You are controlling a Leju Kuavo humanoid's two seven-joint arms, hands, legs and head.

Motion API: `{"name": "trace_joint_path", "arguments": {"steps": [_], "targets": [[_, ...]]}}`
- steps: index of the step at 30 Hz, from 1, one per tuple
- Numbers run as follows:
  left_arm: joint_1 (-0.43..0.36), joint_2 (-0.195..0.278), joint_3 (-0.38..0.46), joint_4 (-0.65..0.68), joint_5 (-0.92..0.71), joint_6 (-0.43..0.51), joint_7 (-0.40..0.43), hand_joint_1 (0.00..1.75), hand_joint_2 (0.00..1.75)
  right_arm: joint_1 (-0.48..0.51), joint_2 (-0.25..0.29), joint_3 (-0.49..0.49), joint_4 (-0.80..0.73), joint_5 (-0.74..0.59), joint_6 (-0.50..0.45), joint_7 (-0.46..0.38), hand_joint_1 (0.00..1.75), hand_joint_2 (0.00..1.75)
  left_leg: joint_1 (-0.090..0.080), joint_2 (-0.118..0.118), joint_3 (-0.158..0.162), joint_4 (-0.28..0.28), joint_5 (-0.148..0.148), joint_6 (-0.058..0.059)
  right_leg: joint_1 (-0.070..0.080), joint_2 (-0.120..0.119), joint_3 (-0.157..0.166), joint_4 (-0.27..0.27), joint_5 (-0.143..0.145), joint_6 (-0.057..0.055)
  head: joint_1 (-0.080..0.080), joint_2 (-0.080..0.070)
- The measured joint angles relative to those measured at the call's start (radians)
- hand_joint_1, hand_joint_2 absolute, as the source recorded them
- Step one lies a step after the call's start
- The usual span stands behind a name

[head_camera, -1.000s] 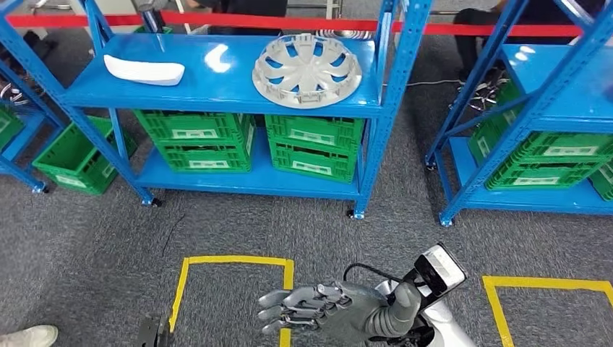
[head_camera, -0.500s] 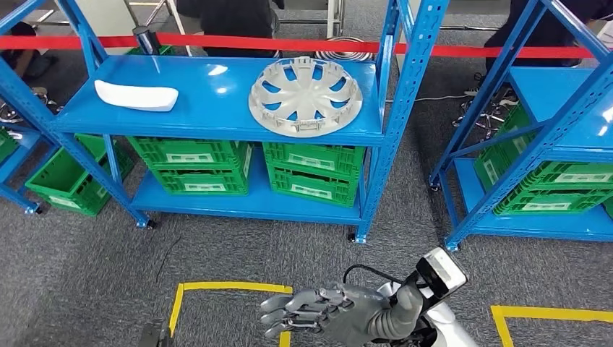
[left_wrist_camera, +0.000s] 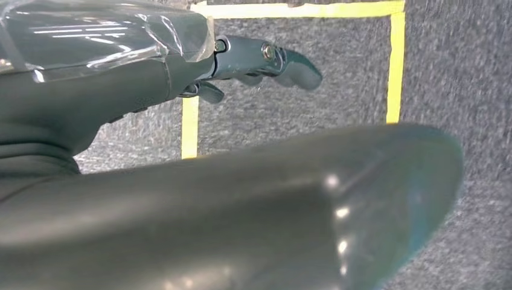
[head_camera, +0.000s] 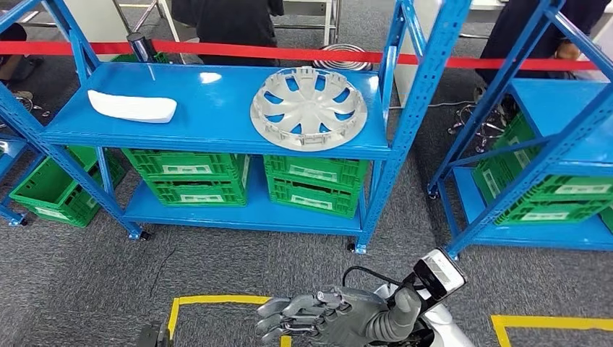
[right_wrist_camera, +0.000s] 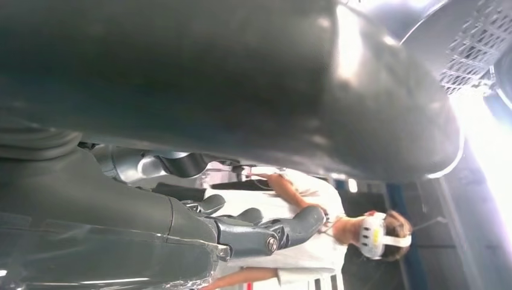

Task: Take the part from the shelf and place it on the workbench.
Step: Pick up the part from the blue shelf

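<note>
A silver-white wheel cover (head_camera: 309, 108) lies flat on the right half of the blue shelf's top board (head_camera: 209, 108). A long white moulded part (head_camera: 132, 106) lies on the left half of the same board. My right hand (head_camera: 318, 316) is raised low in the head view, well short of the shelf, with its fingers stretched out towards the left and nothing in it. In the right wrist view its dark fingers (right_wrist_camera: 265, 232) are apart. My left hand (left_wrist_camera: 259, 60) hangs over the grey floor, its fingers extended and holding nothing.
Green crates (head_camera: 312, 177) fill the shelf's lower board. A second blue shelf (head_camera: 556, 137) with green crates stands to the right. Red barrier tape (head_camera: 289, 53) runs behind, with people sitting beyond it. Yellow tape squares (head_camera: 217, 300) mark the grey carpet.
The whole picture has shifted: the shelf now sits lower and slightly larger, so the camera has moved. My right hand keeps the same outstretched pose.
</note>
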Motion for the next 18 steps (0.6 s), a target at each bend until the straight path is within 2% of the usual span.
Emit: {"name": "trace_joint_path", "arguments": {"steps": [1, 2, 4, 5, 6, 7, 8, 9, 11, 12, 14, 15, 16, 17, 18], "targets": [[0.000, 0.001, 0.000, 0.000, 0.000, 0.000, 0.000, 0.00, 0.00, 0.000, 0.001, 0.000, 0.000, 0.001, 0.003, 0.000, 0.00, 0.00, -0.001, -0.001, 0.008, 0.000, 0.007, 0.007, -0.001, -0.001, -0.018, 0.036, -0.018, -0.002, 0.001, 0.000], [0.000, 0.001, 0.000, -0.001, -0.001, 0.000, 0.000, 0.00, 0.00, 0.000, 0.002, -0.001, 0.000, 0.003, 0.006, 0.000, 0.00, 0.00, -0.002, -0.002, 0.014, -0.001, 0.008, 0.012, -0.001, -0.002, -0.051, 0.093, -0.040, -0.005, 0.002, 0.000], [0.001, 0.002, 0.001, -0.001, -0.002, -0.001, 0.000, 0.00, 0.00, 0.000, 0.004, -0.001, 0.000, 0.004, 0.007, 0.003, 0.00, 0.00, -0.010, -0.003, 0.017, 0.000, 0.001, 0.019, 0.000, -0.002, -0.135, 0.222, -0.084, -0.014, 0.002, 0.000], [0.002, 0.002, 0.001, -0.001, -0.002, -0.002, 0.000, 0.00, 0.00, 0.000, 0.005, -0.001, 0.000, 0.002, 0.006, 0.006, 0.00, 0.00, -0.014, -0.005, 0.020, 0.000, -0.004, 0.021, 0.000, -0.002, -0.169, 0.259, -0.097, -0.015, 0.002, 0.000], [0.003, 0.002, 0.001, -0.001, -0.002, -0.002, 0.000, 0.00, 0.00, 0.000, 0.004, 0.000, 0.000, 0.001, 0.005, 0.009, 0.00, 0.00, -0.017, -0.008, 0.026, 0.000, -0.011, 0.022, 0.001, -0.002, -0.185, 0.260, -0.099, -0.013, 0.002, 0.000], [0.004, 0.002, 0.001, -0.001, -0.002, -0.002, 0.000, 0.00, 0.00, 0.000, 0.004, 0.000, 0.000, 0.000, 0.004, 0.011, 0.00, 0.00, -0.019, -0.010, 0.035, 0.000, -0.020, 0.022, 0.002, -0.002, -0.184, 0.225, -0.085, -0.009, 0.002, 0.000], [0.004, 0.002, 0.001, -0.001, -0.002, -0.002, 0.000, 0.00, 0.00, 0.000, 0.003, 0.000, 0.000, -0.001, 0.004, 0.012, 0.00, 0.00, -0.021, -0.012, 0.045, 0.000, -0.029, 0.021, 0.004, -0.003, -0.168, 0.162, -0.055, -0.004, 0.002, 0.000], [0.005, 0.001, 0.001, -0.001, -0.002, -0.003, 0.000, 0.00, 0.00, 0.001, 0.003, 0.000, 0.000, -0.001, 0.004, 0.013, 0.00, 0.00, -0.022, -0.014, 0.054, 0.001, -0.039, 0.018, 0.007, -0.004, -0.149, 0.092, -0.013, -0.002, 0.003, 0.000], [0.006, 0.000, 0.001, -0.002, -0.002, -0.003, 0.000, 0.00, 0.00, 0.001, 0.002, 0.000, 0.000, -0.002, 0.004, 0.014, 0.00, 0.00, -0.025, -0.016, 0.068, -0.002, -0.062, 0.009, 0.013, -0.007, -0.117, 0.004, 0.040, -0.014, 0.002, 0.000], [0.006, 0.000, 0.001, -0.002, -0.002, -0.003, -0.001, 0.00, 0.00, 0.001, 0.002, 0.000, 0.000, -0.002, 0.004, 0.014, 0.00, 0.00, -0.026, -0.016, 0.078, 0.000, -0.068, 0.003, 0.016, -0.007, -0.110, -0.012, 0.047, -0.024, 0.002, 0.000], [0.004, 0.001, 0.002, -0.005, -0.003, -0.002, -0.001, 0.00, 0.00, 0.000, 0.002, 0.000, -0.001, -0.002, 0.004, 0.015, 0.00, 0.00, -0.026, -0.014, 0.085, 0.025, -0.064, -0.008, 0.013, -0.004, -0.085, -0.019, 0.040, -0.044, 0.001, 0.000], [0.003, 0.001, 0.002, -0.007, -0.003, -0.002, -0.002, 0.00, 0.00, 0.000, 0.003, 0.000, -0.001, -0.003, 0.004, 0.015, 0.00, 0.00, -0.024, -0.013, 0.072, 0.064, -0.049, -0.013, 0.010, -0.004, -0.071, -0.023, 0.037, -0.052, 0.001, 0.000], [0.001, 0.001, 0.002, -0.008, -0.003, -0.002, -0.002, 0.00, 0.00, -0.001, 0.004, 0.001, -0.002, -0.003, 0.004, 0.014, 0.00, 0.00, -0.022, -0.012, 0.042, 0.118, -0.036, -0.018, 0.008, -0.004, -0.053, -0.023, 0.030, -0.059, 0.001, 0.000], [0.001, 0.001, 0.002, -0.008, -0.004, -0.002, -0.002, 0.00, 0.00, -0.002, 0.005, 0.001, -0.002, -0.004, 0.006, 0.014, 0.00, 0.00, -0.020, -0.011, -0.001, 0.183, -0.032, -0.024, 0.006, -0.003, -0.037, -0.024, 0.020, -0.064, 0.001, 0.000], [0.002, 0.001, 0.003, -0.008, -0.004, -0.002, -0.002, 0.00, 0.00, -0.002, 0.007, 0.002, -0.002, -0.003, 0.008, 0.014, 0.00, 0.00, -0.018, -0.010, -0.048, 0.243, -0.047, -0.030, 0.007, -0.002, -0.023, -0.024, 0.007, -0.067, 0.001, 0.000]]}}
